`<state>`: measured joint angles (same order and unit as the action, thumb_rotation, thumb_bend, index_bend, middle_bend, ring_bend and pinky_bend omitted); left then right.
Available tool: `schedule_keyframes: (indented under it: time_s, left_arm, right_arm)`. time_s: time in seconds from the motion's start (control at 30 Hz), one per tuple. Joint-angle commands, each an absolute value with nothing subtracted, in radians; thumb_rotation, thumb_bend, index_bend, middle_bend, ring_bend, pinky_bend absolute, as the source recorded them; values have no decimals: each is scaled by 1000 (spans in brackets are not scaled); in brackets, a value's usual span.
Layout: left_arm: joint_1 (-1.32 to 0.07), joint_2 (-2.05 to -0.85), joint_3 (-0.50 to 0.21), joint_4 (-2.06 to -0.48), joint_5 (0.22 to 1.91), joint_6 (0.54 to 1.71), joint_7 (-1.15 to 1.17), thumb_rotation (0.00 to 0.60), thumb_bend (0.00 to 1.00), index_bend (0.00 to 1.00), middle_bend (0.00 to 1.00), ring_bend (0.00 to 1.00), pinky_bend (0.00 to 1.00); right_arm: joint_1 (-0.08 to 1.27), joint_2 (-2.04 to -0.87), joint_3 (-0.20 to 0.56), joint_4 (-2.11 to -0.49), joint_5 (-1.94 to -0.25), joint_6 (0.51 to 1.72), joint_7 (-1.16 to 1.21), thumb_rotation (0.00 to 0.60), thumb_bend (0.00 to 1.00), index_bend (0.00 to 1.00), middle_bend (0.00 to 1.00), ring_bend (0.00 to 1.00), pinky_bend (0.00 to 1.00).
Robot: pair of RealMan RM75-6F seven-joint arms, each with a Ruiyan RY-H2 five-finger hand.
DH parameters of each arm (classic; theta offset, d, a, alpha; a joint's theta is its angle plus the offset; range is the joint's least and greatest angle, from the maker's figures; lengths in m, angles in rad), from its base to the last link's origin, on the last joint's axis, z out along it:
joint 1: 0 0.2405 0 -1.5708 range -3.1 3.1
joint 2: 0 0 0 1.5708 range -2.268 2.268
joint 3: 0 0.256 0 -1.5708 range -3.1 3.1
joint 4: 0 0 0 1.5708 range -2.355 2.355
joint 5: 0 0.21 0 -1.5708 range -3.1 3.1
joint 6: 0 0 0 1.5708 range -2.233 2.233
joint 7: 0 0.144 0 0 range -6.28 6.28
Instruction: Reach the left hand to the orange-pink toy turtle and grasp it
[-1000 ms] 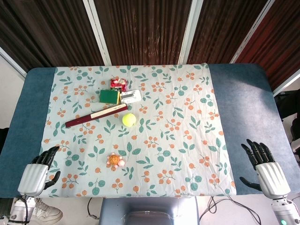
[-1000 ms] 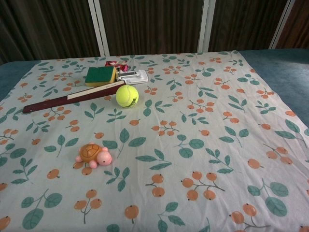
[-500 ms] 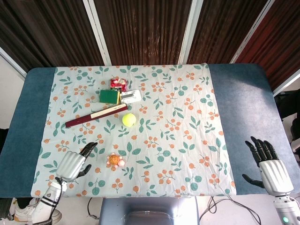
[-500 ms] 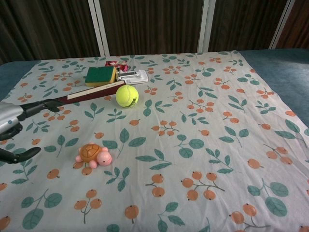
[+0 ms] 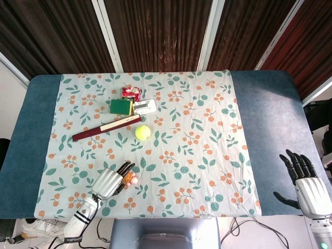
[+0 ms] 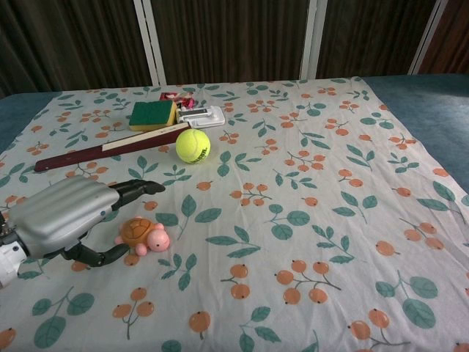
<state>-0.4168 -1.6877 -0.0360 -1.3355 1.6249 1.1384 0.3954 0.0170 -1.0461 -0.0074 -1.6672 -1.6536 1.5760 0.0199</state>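
1. The orange-pink toy turtle [image 6: 143, 235] sits low on the flowered cloth [image 6: 308, 183] near the front left of the worktop [image 5: 270, 98], and it looks small and smooth. My judgement is that fingers closing from one side could nudge it away across the cloth instead of trapping it.
2. The cloth is wrinkled and loose, so a low sweep may drag fabric along and shift the turtle with it.
3. The left hand [image 6: 66, 216] is just beside the turtle on its left. Its upper fingers [image 6: 135, 189] reach out above the shell and the lower one curls under towards it. They are spread and hold nothing. I cannot tell whether any fingertip touches the toy.
4. In the head view the left hand [image 5: 110, 181] partly covers the turtle [image 5: 128, 179].
5. The right hand [image 5: 306, 181] rests well apart at the right edge, fingers spread and empty.
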Motion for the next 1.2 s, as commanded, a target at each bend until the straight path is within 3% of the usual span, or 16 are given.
schedule_keyframes:
  time_s: [0.03, 0.37, 0.63, 0.9, 1.2]
  left_arm:
    - [-421, -1698, -29, -1324, 1615, 1133, 406, 600, 354, 151, 167, 995, 1000]
    - [-434, -1721, -15, -1289, 1605, 1138, 433, 600, 367, 293, 315, 1000, 1000]
    - [-441, -1753, -17, -1224, 1602, 1163, 450, 600, 417, 452, 493, 1000, 1000]
    - [-441, -1817, -18, -1113, 1649, 1264, 408, 600, 522, 787, 849, 1000, 1000]
    - [-444, -1861, -9, -1027, 1666, 1309, 334, 600, 525, 804, 864, 1000, 1000]
  right_arm:
    - [14, -1044, -8, -1667, -1657, 1581, 25, 600, 219, 0, 0, 0, 0]
    - [11, -1042, -7, -1668, -1660, 1586, 27, 600, 219, 0, 0, 0, 0]
    - [10, -1042, -6, -1668, -1660, 1586, 27, 600, 219, 0, 0, 0, 0]
    - [10, -1042, -5, -1669, -1660, 1585, 24, 600, 219, 0, 0, 0, 0]
    - [10, -1043, -5, -1671, -1661, 1582, 21, 600, 219, 0, 0, 0, 0]
